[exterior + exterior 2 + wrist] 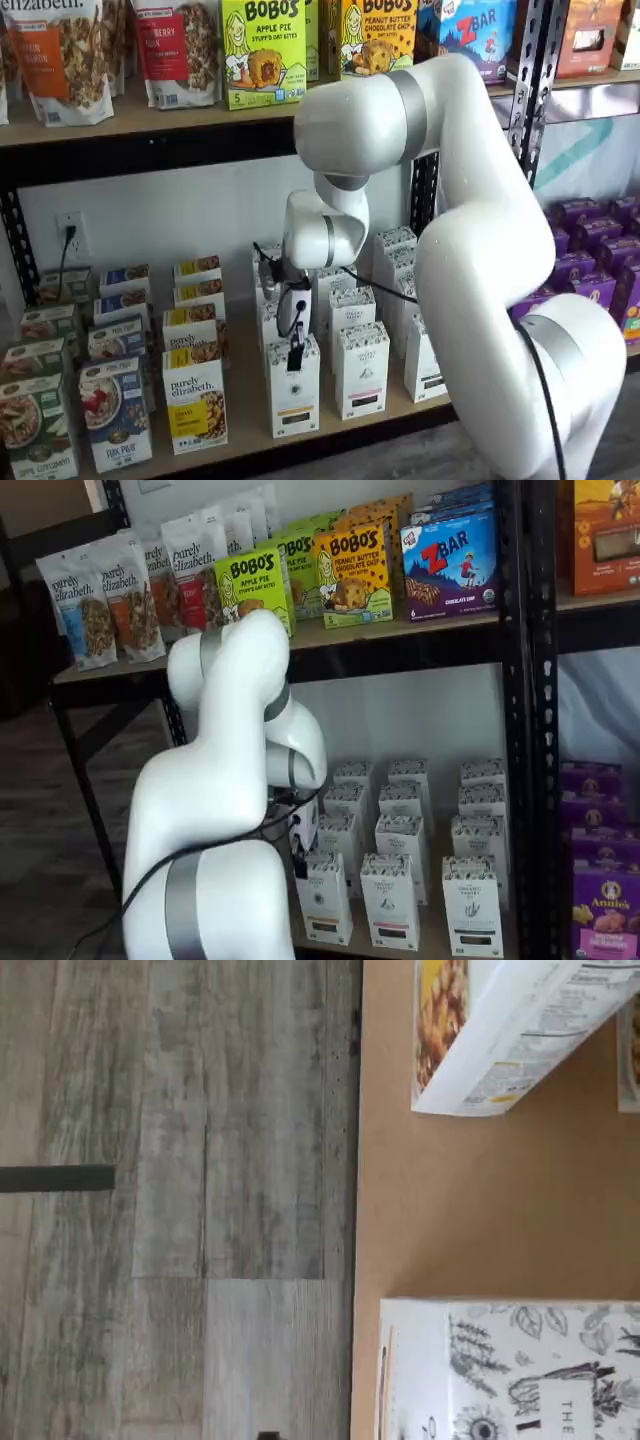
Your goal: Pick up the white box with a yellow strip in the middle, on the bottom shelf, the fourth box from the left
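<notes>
— Where is the white cardboard box with a yellow strip point(194, 402)?
— It stands at the front edge of the brown bottom shelf board point(245, 425), untouched.
— And your black two-finger gripper point(295, 354)?
— It hangs over a white box with black drawings point(294, 388). Open or closed, I cannot tell.

Three eyes on my shelves

My wrist eye looks straight down, close up, at the front edge of the bottom shelf point(470, 1210) and the gray floor point(180, 1200) beside it. One shelf eye faces the shelves from the front, with my arm point(480, 250) in between. The other stands off to the side, behind my arm point(220, 810). Both show the Bobo's boxes point(262, 50) point(250, 585) up top and white boxes point(362, 368) point(390, 900) below.
</notes>
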You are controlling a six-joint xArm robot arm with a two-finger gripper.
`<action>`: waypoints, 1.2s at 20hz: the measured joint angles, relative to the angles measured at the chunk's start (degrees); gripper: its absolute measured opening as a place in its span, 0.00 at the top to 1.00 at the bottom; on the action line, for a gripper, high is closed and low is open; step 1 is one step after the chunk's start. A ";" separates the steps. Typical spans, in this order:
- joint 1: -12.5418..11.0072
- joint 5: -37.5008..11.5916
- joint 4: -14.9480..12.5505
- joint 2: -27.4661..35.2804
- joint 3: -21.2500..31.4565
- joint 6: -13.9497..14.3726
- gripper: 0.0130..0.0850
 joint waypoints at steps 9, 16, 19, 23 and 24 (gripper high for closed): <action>-1.01 1.68 -3.37 3.70 -5.01 2.11 0.00; -1.44 3.23 -4.97 5.58 -7.70 3.15 0.00; -1.53 4.24 -6.01 6.30 -8.87 4.02 0.00; -1.61 5.49 -7.44 7.23 -10.30 5.20 0.00; -1.62 5.56 -7.60 7.32 -10.42 5.33 0.00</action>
